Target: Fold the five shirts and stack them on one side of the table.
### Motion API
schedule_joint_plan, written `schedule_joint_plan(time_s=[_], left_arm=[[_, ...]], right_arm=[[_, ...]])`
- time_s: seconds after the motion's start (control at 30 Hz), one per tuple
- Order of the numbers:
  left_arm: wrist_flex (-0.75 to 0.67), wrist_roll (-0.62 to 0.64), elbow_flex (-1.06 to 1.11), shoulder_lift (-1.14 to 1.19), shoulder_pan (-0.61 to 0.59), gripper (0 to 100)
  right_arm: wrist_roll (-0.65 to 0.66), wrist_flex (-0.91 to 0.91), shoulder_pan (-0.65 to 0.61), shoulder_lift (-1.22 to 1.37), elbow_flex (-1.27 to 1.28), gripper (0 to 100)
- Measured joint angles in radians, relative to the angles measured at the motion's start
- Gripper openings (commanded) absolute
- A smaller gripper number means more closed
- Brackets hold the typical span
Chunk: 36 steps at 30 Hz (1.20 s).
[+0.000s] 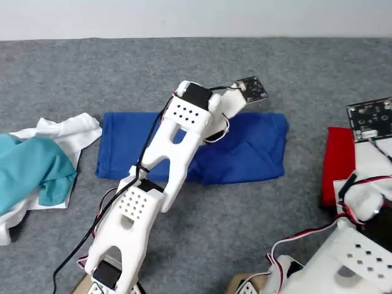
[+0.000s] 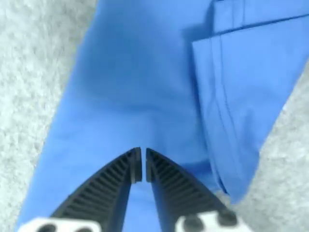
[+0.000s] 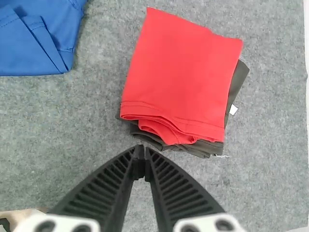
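A blue shirt (image 1: pixel 245 150), folded into a wide band, lies across the middle of the grey table. My left arm stretches over it, and my left gripper (image 2: pixel 140 164) hovers shut just above the blue cloth (image 2: pixel 135 87) with nothing between its fingers. At the right side a folded red shirt (image 3: pixel 181 87) rests on a folded dark shirt (image 3: pixel 203 147). My right gripper (image 3: pixel 141 164) stands shut over bare carpet, close to the near edge of that stack. A corner of the blue shirt (image 3: pixel 34 38) shows beyond it.
A crumpled teal shirt (image 1: pixel 33 165) lies on a crumpled white shirt (image 1: pixel 67 131) at the table's left edge. The red shirt (image 1: pixel 337 165) is partly hidden by the right arm (image 1: pixel 361 202). Grey carpet (image 1: pixel 245 233) lies open in front of the blue shirt.
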Motion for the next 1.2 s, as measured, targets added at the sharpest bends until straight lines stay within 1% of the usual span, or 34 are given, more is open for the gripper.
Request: schedule_joint_plan(time_s=[0.17,0.3,0.4,0.53,0.63,0.77,0.83,1.0,1.1,1.2], left_arm=[[0.0,-0.003,0.17,-0.107,0.098,2],[0.0,-0.003,0.334,-0.123,0.167,2],[-0.008,-0.003,0.427,-0.123,0.17,2],[-0.107,-0.003,0.486,-0.123,0.118,2],[-0.18,-0.009,0.486,-0.123,0.066,2],[-0.196,-0.028,0.428,-0.077,0.02,2],[-0.166,-0.028,0.37,-0.04,0.014,2],[-0.02,-0.031,0.147,0.032,0.018,2],[-0.006,-0.031,0.058,0.037,0.044,2],[-0.002,-0.025,0.044,0.037,0.077,2]], right_arm=[[0.0,0.0,0.0,0.0,0.0,1.0],[0.0,0.0,0.0,0.0,0.0,1.0],[0.0,0.0,0.0,0.0,0.0,1.0],[0.0,0.0,0.0,0.0,0.0,1.0],[0.0,0.0,0.0,0.0,0.0,1.0],[0.0,0.0,0.0,0.0,0.0,1.0],[0.0,0.0,0.0,0.0,0.0,1.0],[0.0,0.0,0.0,0.0,0.0,1.0],[0.0,0.0,0.0,0.0,0.0,1.0],[0.0,0.0,0.0,0.0,0.0,1.0]])
